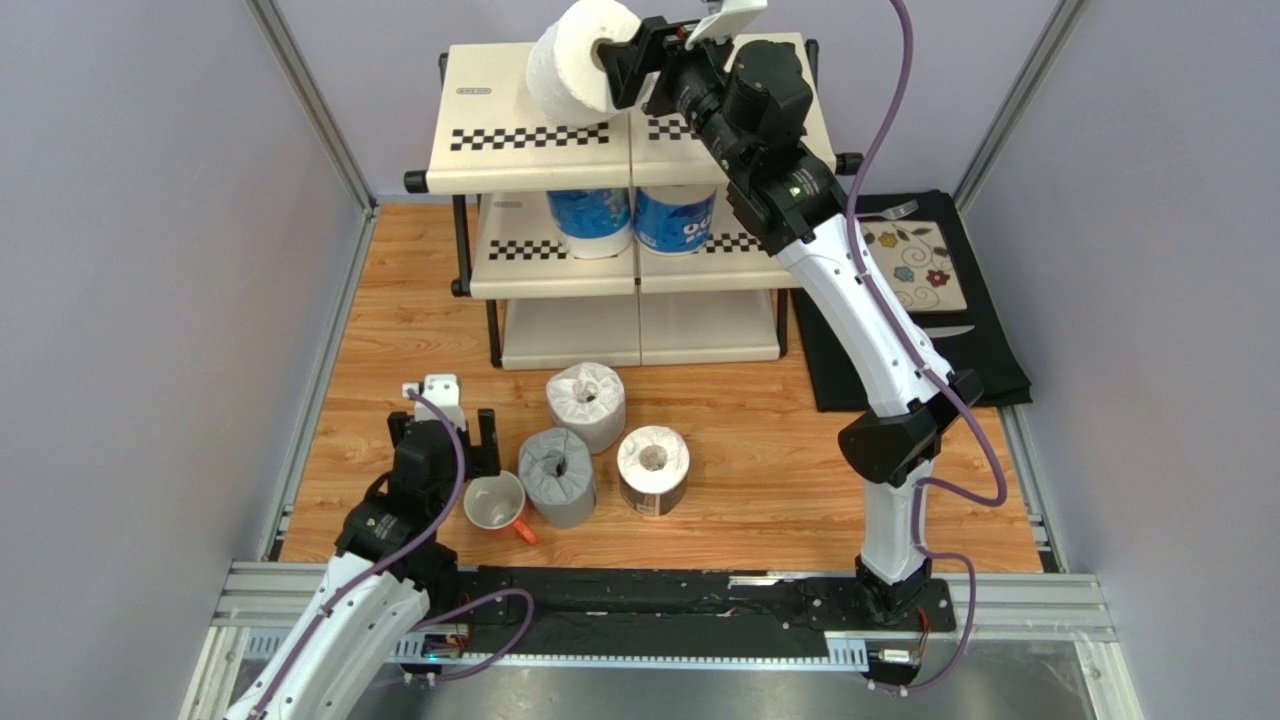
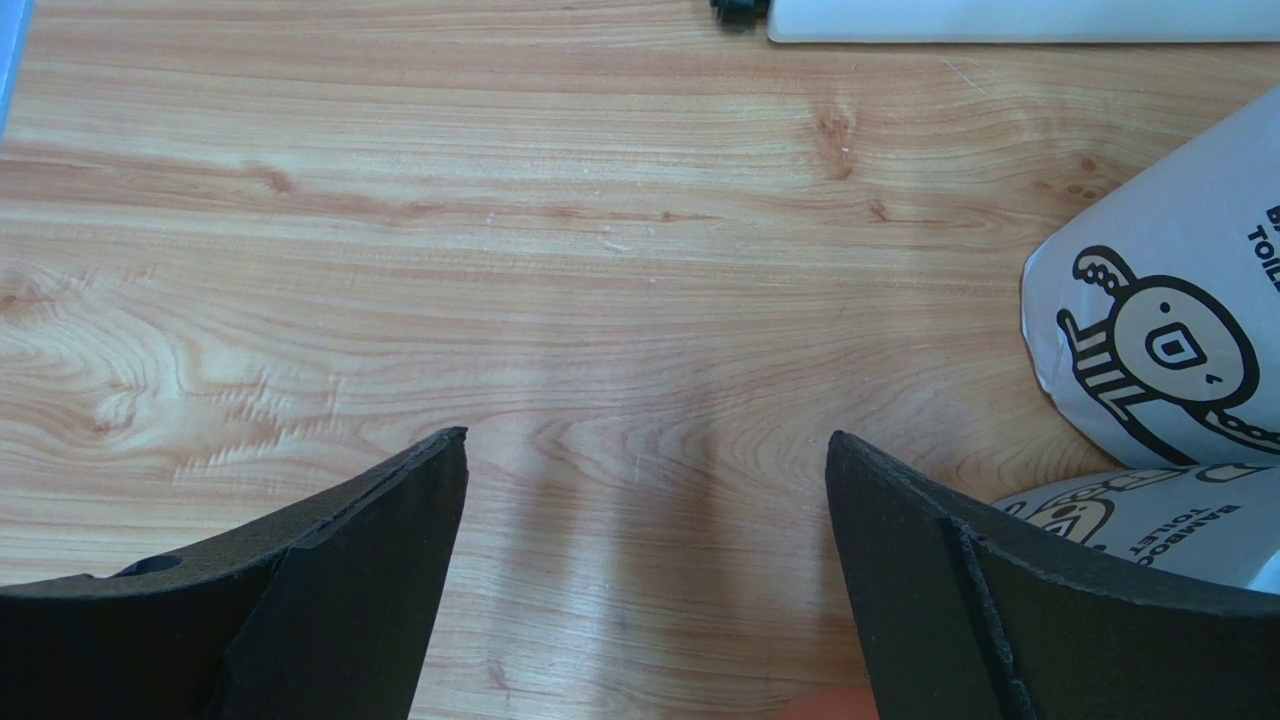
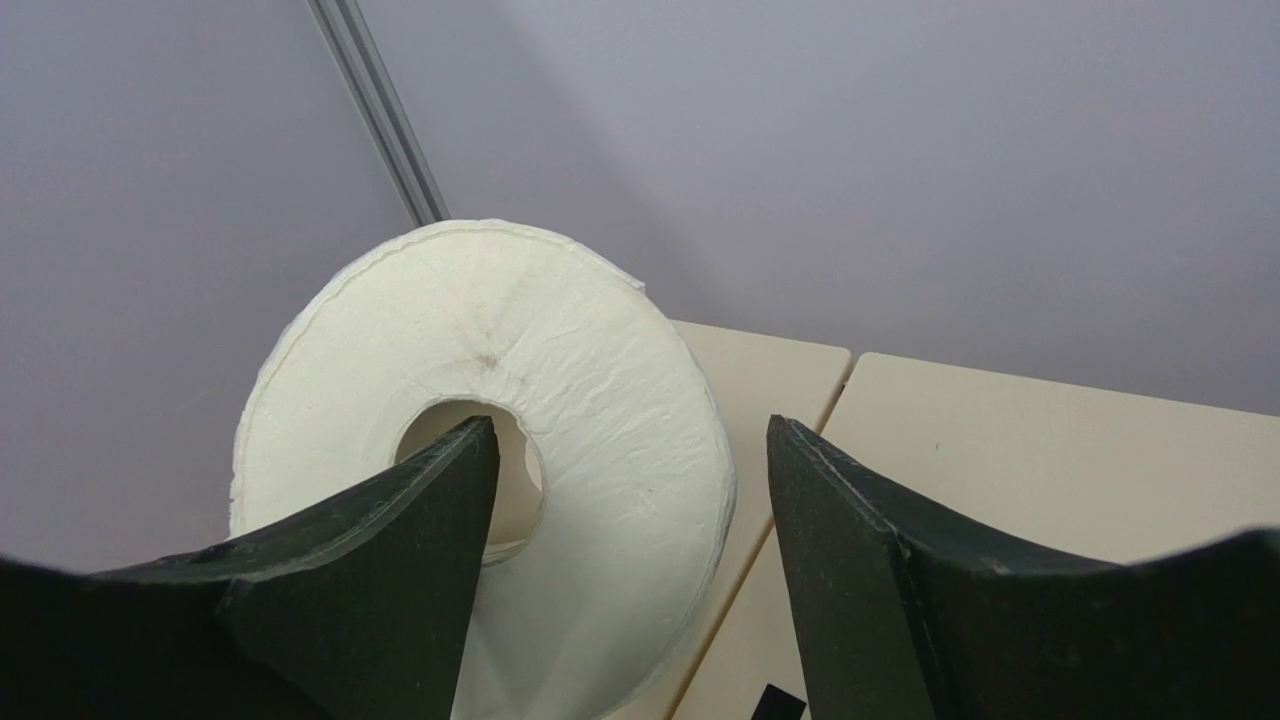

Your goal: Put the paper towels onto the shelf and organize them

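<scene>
A plain white paper towel roll lies on its side on the left half of the top tier of the shelf. My right gripper is open at it. Its left finger reaches into the hollow core; its right finger stands apart from the roll's outer wall. Two blue-printed rolls sit on the middle tier. On the wooden floor stand a white roll, a grey roll and a dark-wrapped roll. My left gripper hangs open and empty just above the floor.
A white mug with an orange handle lies next to the grey roll, just right of my left gripper. A black mat with a floral tile lies right of the shelf. Grey walls close in on both sides.
</scene>
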Robot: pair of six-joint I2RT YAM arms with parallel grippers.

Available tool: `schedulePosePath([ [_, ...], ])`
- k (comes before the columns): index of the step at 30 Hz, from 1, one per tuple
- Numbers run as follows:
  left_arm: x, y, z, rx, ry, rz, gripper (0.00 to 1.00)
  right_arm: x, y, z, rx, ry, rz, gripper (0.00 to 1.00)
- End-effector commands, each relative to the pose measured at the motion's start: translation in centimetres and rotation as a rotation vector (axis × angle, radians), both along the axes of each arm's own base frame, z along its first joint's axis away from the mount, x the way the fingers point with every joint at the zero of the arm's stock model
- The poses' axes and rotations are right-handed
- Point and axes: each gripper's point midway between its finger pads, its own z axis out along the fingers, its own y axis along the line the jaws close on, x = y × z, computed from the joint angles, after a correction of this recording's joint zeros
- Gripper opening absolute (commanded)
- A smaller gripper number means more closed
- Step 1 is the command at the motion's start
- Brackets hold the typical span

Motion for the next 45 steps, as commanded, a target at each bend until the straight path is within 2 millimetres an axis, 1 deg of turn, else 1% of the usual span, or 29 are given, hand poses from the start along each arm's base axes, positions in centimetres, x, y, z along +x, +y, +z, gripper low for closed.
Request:
schedulePosePath([
  [1, 0.5, -0.3, 1.6, -0.014, -0.034, -0.005, 0.98, -1.0, -0.3, 3.5, 0.070, -0.099, 0.017, 0.70],
  [3, 0.5, -0.3, 1.5, -0.013, -0.032, -0.005, 0.98, -1.0, -0.1, 3.6, 0.076, -0.105, 0.024, 0.70],
  [4, 0.5, -0.3, 1.6, -0.014, -0.034, -0.005, 0.97, -1.2, -0.2, 4.1, 0.087, -0.117, 0.025, 0.70],
  [8, 0.5, -0.3, 1.5, -0.013, -0.031, -0.007, 0.98, -1.2, -0.1, 4.7, 0.100, -0.132, 0.027, 0.71],
  [16, 0.5, -0.3, 1.5, -0.011, -0.028, -0.007, 0.98, -0.8, 0.3, 4.3, 0.100, -0.131, 0.037, 0.71],
  [19, 0.5, -0.3, 1.5, -0.011, -0.028, -0.007, 0.98, -1.1, 0.5, 3.9, 0.081, -0.119, 0.050, 0.71],
  [20, 0.5, -0.3, 1.4, -0.011, -0.026, -0.009, 0.98, -1.3, 0.3, 4.0, 0.076, -0.121, 0.050, 0.71],
  [21, 0.5, -0.3, 1.4, -0.011, -0.025, -0.009, 0.98, -1.8, 0.2, 3.5, 0.061, -0.107, 0.058, 0.72],
  [22, 0.5, -0.3, 1.4, -0.011, -0.026, -0.009, 0.98, -2.5, 0.0, 3.7, 0.061, -0.111, 0.069, 0.71],
  [23, 0.5, -0.3, 1.4, -0.011, -0.026, -0.009, 0.98, -3.1, 0.0, 3.4, 0.051, -0.105, 0.076, 0.72],
  [24, 0.5, -0.3, 1.4, -0.010, -0.025, -0.007, 0.98, -4.8, -0.7, 3.4, 0.032, -0.108, 0.080, 0.72],
  [25, 0.5, -0.2, 1.4, -0.010, -0.025, -0.005, 0.98, -5.8, -0.7, 3.2, 0.018, -0.114, 0.090, 0.73],
  [26, 0.4, -0.2, 1.5, -0.010, -0.026, -0.004, 0.98, -7.7, 0.0, 3.0, 0.003, -0.116, 0.111, 0.75],
  [27, 0.5, -0.2, 1.5, -0.009, -0.028, -0.001, 0.98, -10.8, -1.6, 5.1, 0.009, -0.160, 0.103, 0.76],
  [28, 0.4, -0.1, 1.5, -0.009, -0.028, 0.001, 0.98, -10.8, -1.2, 1.7, -0.049, -0.084, 0.072, 0.76],
  [29, 0.5, -0.1, 1.6, -0.010, -0.030, 0.004, 0.98, -13.1, -0.5, 1.2, -0.056, -0.065, 0.098, 0.77],
  [30, 0.4, 0.0, 1.6, -0.010, -0.031, 0.007, 0.98, -14.2, -0.6, -0.1, -0.072, -0.033, 0.094, 0.77],
  [31, 0.5, 0.0, 1.6, -0.009, -0.032, 0.012, 0.98, -15.4, -1.7, -2.3, -0.077, 0.034, 0.070, 0.77],
  [32, 0.5, 0.0, 1.7, -0.012, -0.035, 0.015, 0.98, -17.0, -1.1, -4.1, -0.087, 0.079, 0.097, 0.77],
  [33, 0.5, 0.1, 1.8, -0.014, -0.042, 0.016, 0.98, -17.8, -0.9, -5.6, -0.088, 0.121, 0.111, 0.77],
  [34, 0.5, 0.1, 1.9, -0.016, -0.045, 0.017, 0.98, -19.2, -1.6, -6.8, -0.072, 0.177, 0.127, 0.77],
  [35, 0.5, 0.1, 1.9, -0.018, -0.047, 0.019, 0.98, -19.8, -0.7, -10.9, -0.125, 0.255, 0.145, 0.77],
  [36, 0.5, 0.0, 2.0, -0.021, -0.054, 0.018, 0.98, -20.3, -0.8, -12.6, -0.141, 0.296, 0.151, 0.77],
  [38, 0.5, 0.0, 2.0, -0.023, -0.056, 0.014, 0.98, -21.1, -0.8, -17.9, -0.185, 0.425, 0.154, 0.78],
  [39, 0.5, 0.0, 1.9, -0.023, -0.055, 0.015, 0.98, -21.4, -0.8, -19.7, -0.207, 0.458, 0.157, 0.78],
  [41, 0.5, 0.0, 1.9, -0.023, -0.055, 0.013, 0.98, -21.5, -0.4, -22.6, -0.256, 0.498, 0.173, 0.78],
  [42, 0.5, -0.1, 1.9, -0.023, -0.053, 0.012, 0.98, -21.6, -0.3, -24.6, -0.304, 0.524, 0.173, 0.78],
  [44, 0.5, -0.2, 1.9, -0.026, -0.053, 0.008, 0.98, -21.5, -0.1, -26.6, -0.354, 0.547, 0.170, 0.79],
  [45, 0.5, -0.2, 1.9, -0.025, -0.052, 0.008, 0.98, -21.4, 0.4, -28.2, -0.393, 0.566, 0.183, 0.80],
])
